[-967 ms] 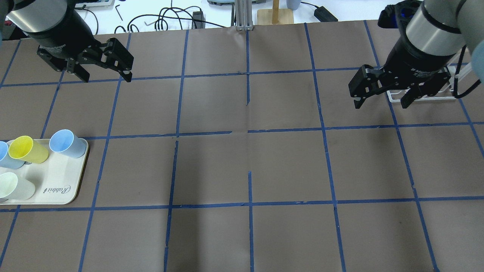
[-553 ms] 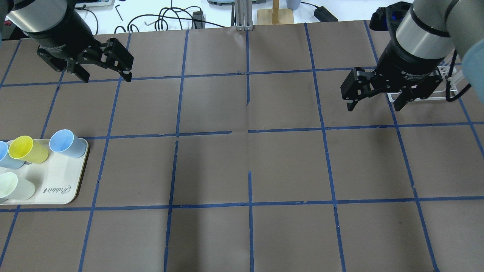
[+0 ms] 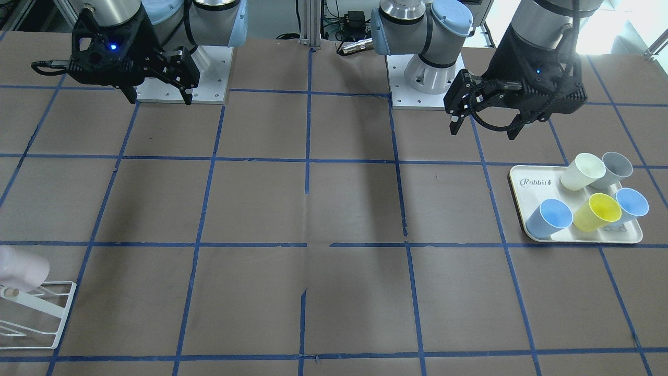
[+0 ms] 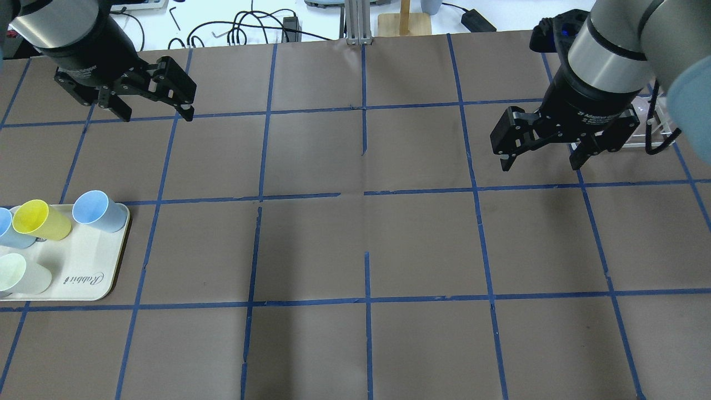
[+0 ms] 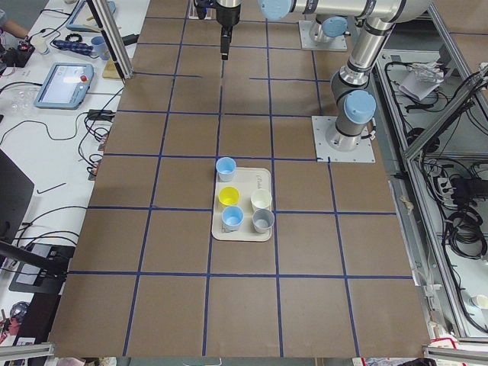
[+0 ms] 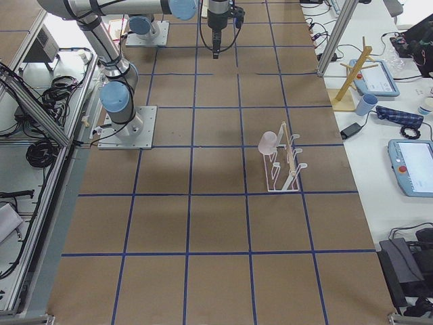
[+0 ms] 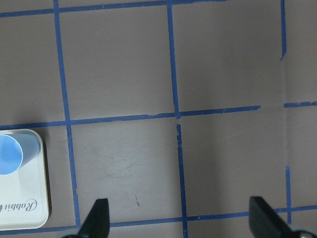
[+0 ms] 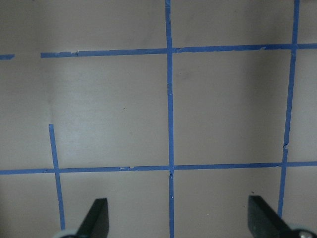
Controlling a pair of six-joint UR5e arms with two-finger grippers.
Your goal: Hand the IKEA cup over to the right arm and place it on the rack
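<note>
well, in the front-facing view the ikea cup [image 3: 21, 269] sits tipped on a peg at the top of the rack [image 3: 39, 313], by the edge of the surface [image 3: 313, 209] on the robot's right, so the placing looks done. the right claw [image 3: 159, 97] hangs well apart from it near the robot's base, jaws spread wide and holding nothing. the left claw [image 3: 484, 131] is likewise wide open and empty, just beyond the tray [image 3: 522, 180] of other cups. from overhead the right arm [image 4: 605, 61] crosses in front of the rack and hides the cup; set against the front view, that overlap reads as line of sight, not contact. the right-side view shows the cup tilted at the rack's robot-side end, though how deeply it is seated i cannot tell. that is my worry: a shallow perch could let it slide off if the light wire frame gets jolted or an arm sweeps back low. both wrist views show only gridded surface between widely parted fingertips.
</note>
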